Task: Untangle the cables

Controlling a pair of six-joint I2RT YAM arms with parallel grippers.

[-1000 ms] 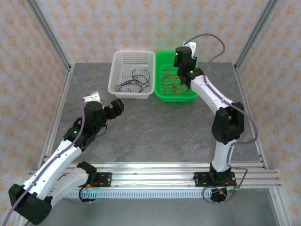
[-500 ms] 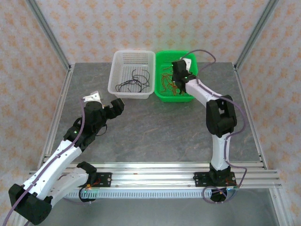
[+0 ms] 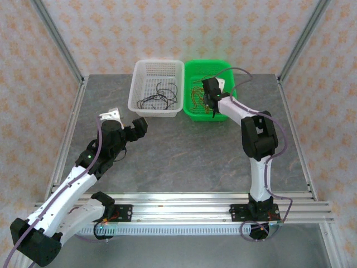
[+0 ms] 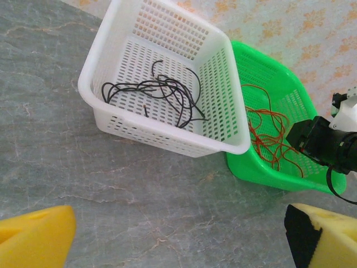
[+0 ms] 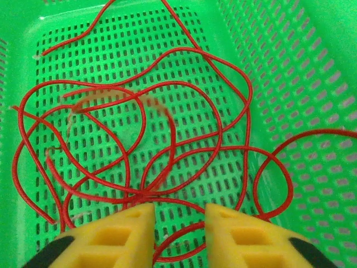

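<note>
The red cables [image 5: 141, 120] lie as tangled loops on the floor of the green basket [image 5: 312, 67], also seen from above [image 3: 196, 97]. Black cables [image 4: 162, 89] sit curled in the white basket [image 4: 162, 134]. My right gripper [image 5: 178, 212] is low inside the green basket, its yellow fingers [image 5: 122, 234] a little apart with a red strand running loose across the gap; it is open. My left gripper [image 4: 179, 223] hangs wide open over bare table in front of the white basket, holding nothing.
The two baskets stand side by side at the back of the grey stone table [image 3: 184, 151], white basket [image 3: 138, 84] left, green basket [image 3: 192, 114] right. The right arm [image 4: 321, 142] reaches over the green basket's near right corner.
The right gripper has dropped lower and nearer into the green basket, and its jaws have parted from shut. The left arm has stayed still.
</note>
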